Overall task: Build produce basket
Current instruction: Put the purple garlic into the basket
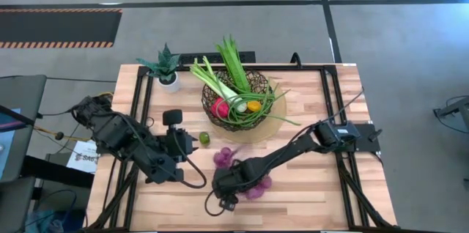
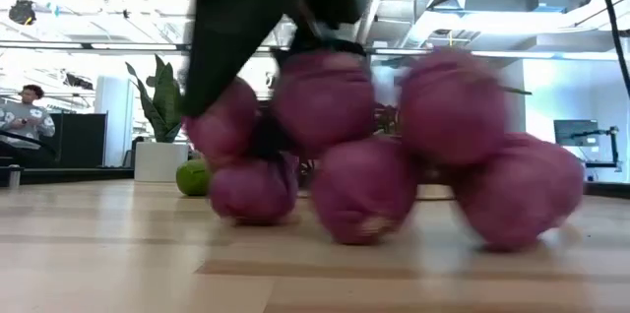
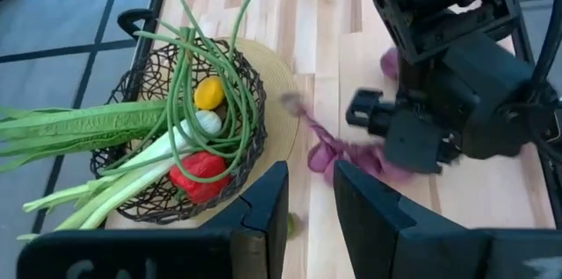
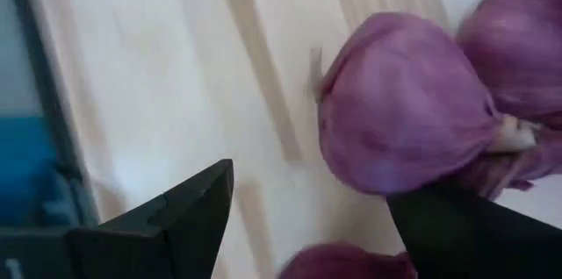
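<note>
The dark wire basket (image 1: 256,83) stands on a tan round mat at the table's far middle. It holds leafy stalks, a leek, long green beans, a red pepper (image 1: 219,106) and a lemon (image 1: 253,105). A lime (image 1: 204,138) lies on the table near the basket. The purple onion string (image 1: 223,156) lies on the table nearer the front, and it fills the low view (image 2: 364,190). My right gripper (image 1: 229,186) is open and low over the string, among the onions (image 4: 312,204). My left gripper (image 1: 187,149) is nearly closed beside the lime, and it also shows in the left wrist view (image 3: 309,218). My right gripper comes at the onion string from above with its fingers spread wide. One onion (image 4: 404,121) lies against the inner side of one finger (image 4: 474,235), and the other finger is clear of it. Nothing is pinched. The lower onions (image 2: 256,195) rest on the table.
A small potted spiky plant (image 1: 167,68) stands at the far left, next to the basket. The tan mat (image 1: 277,121) shows under the basket. Black rails (image 1: 139,101) run along both sides of the table. There is bare wood at the near right (image 1: 315,189).
</note>
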Controlling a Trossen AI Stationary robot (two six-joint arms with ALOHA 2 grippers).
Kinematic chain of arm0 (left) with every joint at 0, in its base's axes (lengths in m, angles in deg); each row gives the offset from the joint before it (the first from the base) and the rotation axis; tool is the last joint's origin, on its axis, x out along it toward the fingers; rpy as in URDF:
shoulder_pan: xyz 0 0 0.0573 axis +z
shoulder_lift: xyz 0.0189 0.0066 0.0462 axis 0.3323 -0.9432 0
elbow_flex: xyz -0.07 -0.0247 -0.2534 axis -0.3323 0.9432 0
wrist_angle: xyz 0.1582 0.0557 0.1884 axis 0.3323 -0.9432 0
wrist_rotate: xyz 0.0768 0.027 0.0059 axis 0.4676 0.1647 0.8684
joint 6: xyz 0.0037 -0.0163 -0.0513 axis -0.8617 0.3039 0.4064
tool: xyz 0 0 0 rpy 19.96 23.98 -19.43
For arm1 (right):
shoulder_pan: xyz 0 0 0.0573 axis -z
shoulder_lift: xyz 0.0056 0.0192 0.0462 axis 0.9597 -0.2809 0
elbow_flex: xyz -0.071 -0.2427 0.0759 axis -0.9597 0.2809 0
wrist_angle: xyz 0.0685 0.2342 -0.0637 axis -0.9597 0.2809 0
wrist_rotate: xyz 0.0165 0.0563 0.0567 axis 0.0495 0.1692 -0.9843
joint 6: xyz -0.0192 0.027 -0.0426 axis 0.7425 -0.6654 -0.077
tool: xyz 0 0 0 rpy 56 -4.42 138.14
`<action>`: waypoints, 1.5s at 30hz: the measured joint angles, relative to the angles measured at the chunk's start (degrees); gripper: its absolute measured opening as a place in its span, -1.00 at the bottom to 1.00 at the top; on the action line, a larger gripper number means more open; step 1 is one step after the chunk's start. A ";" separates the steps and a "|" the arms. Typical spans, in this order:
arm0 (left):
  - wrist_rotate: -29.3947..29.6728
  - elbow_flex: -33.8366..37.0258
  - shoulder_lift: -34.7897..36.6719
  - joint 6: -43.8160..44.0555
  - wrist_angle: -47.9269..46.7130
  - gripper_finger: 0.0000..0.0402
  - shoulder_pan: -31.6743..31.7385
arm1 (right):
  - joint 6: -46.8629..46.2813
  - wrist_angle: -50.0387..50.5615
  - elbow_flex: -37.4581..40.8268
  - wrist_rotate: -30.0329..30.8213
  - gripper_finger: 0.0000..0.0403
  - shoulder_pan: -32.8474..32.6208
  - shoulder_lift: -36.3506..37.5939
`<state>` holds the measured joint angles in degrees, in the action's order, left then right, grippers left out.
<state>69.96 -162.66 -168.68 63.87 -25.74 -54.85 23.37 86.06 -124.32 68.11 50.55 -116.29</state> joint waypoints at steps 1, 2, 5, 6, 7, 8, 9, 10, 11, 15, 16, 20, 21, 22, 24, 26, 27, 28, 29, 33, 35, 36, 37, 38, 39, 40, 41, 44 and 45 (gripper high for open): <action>-0.01 -0.02 0.12 0.11 0.00 -0.59 0.02 | 0.05 0.58 -0.02 -0.18 0.58 0.02 -0.49; 0.00 -0.02 0.30 0.20 0.04 -0.59 0.04 | 0.14 0.87 -0.02 -0.18 0.58 0.04 -0.73; -0.10 -0.02 0.57 0.36 0.03 -0.59 0.02 | 0.20 1.35 -0.02 -0.19 0.58 0.18 -0.68; 0.06 -0.02 0.67 0.42 0.02 -0.59 0.00 | 0.24 1.48 0.00 -0.14 0.58 0.22 -0.68; 0.00 -0.02 0.72 0.42 0.01 -0.59 0.00 | 0.24 1.54 0.00 0.18 0.58 0.24 -0.73; -0.09 -0.02 0.77 0.42 0.02 -0.59 0.02 | 0.22 1.54 0.05 0.26 0.58 0.24 -0.77; -0.09 -0.02 0.81 0.51 0.02 -0.59 0.02 | 0.22 1.65 0.05 0.26 0.58 0.28 -0.77; -0.09 -0.02 0.85 0.65 0.02 -0.59 0.02 | 0.22 1.85 0.05 0.26 0.57 0.32 -0.79; -0.09 -0.02 0.86 0.70 0.02 -0.59 0.02 | 0.21 1.95 0.06 0.26 0.56 0.35 -0.81; -0.24 -0.02 0.86 0.79 0.02 -0.59 0.02 | -0.11 2.16 0.14 0.24 0.38 0.33 -0.88; -0.24 -0.02 0.86 0.79 0.01 -0.59 0.02 | -0.18 2.26 0.15 0.24 0.30 0.33 -0.90; -0.27 -0.02 0.86 0.81 0.01 -0.59 0.01 | -0.20 3.41 0.18 0.24 -0.23 0.33 -0.92; -0.27 -0.02 0.86 0.81 0.02 -0.59 0.00 | -0.09 3.46 0.20 0.22 -0.41 0.31 -0.92; -0.28 -0.02 0.86 0.82 0.00 -0.59 0.00 | 0.11 3.45 0.28 0.20 -0.59 0.22 -1.00; -0.29 -0.02 0.86 0.95 0.00 -0.59 0.00 | 1.26 3.24 0.43 0.14 -0.88 -0.03 -1.41; -0.29 -0.02 0.86 1.07 0.02 -0.59 0.00 | 1.00 3.30 0.56 0.18 -0.92 -0.13 -1.59; -0.33 -0.02 0.86 1.24 0.01 -0.59 -0.02 | 0.58 3.72 0.34 0.22 -0.91 -0.20 -1.53; -0.56 -0.02 0.86 1.42 0.02 -0.59 -0.02 | 0.19 3.82 -0.25 0.24 -0.91 -0.40 -1.53; -0.81 -0.02 0.86 1.47 0.00 -0.59 0.00 | 0.21 3.86 -0.89 0.27 -0.94 -0.58 -1.57; -1.71 -0.02 0.86 1.49 0.00 -0.59 0.00 | 1.14 4.41 -5.28 2.95 -0.97 -1.90 -1.56; -1.71 -0.02 0.86 1.52 0.00 -0.59 0.00 | 1.31 6.70 -8.41 4.39 -0.98 -2.61 -1.56; -1.72 -0.02 0.86 1.68 0.00 -0.59 0.00 | 1.31 7.67 -10.14 4.97 -0.98 -2.95 -1.55; -1.73 -0.02 0.86 1.71 0.00 -0.59 0.00 | 1.31 8.49 -11.96 5.77 -0.98 -3.35 -1.53; -1.73 -0.02 0.86 1.71 0.00 -0.59 0.00 | 1.44 9.65 -14.01 6.66 -0.99 -3.78 -1.51; -1.72 -0.02 0.86 1.71 0.00 -0.59 0.00 | 1.76 11.03 -16.07 7.72 -0.99 -4.17 -1.47; -1.71 -0.02 0.86 1.71 0.00 -0.59 0.00 | 2.08 12.82 -18.21 9.11 -0.99 -4.61 -1.43; -1.71 -0.02 0.86 1.71 0.00 -0.59 0.00 | 2.31 14.54 -20.45 10.54 -0.99 -5.03 -1.41; -1.73 -0.02 0.86 1.71 0.00 -0.59 0.00 | 3.03 15.22 -21.03 13.07 -0.99 -6.20 0.99; -1.75 -0.02 0.86 1.71 0.01 -0.59 0.00 | 3.00 15.74 -20.72 13.62 -0.99 -6.38 1.95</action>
<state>68.22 -162.69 -167.82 65.58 -25.73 -54.85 26.37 101.80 -145.03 81.73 44.17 -114.35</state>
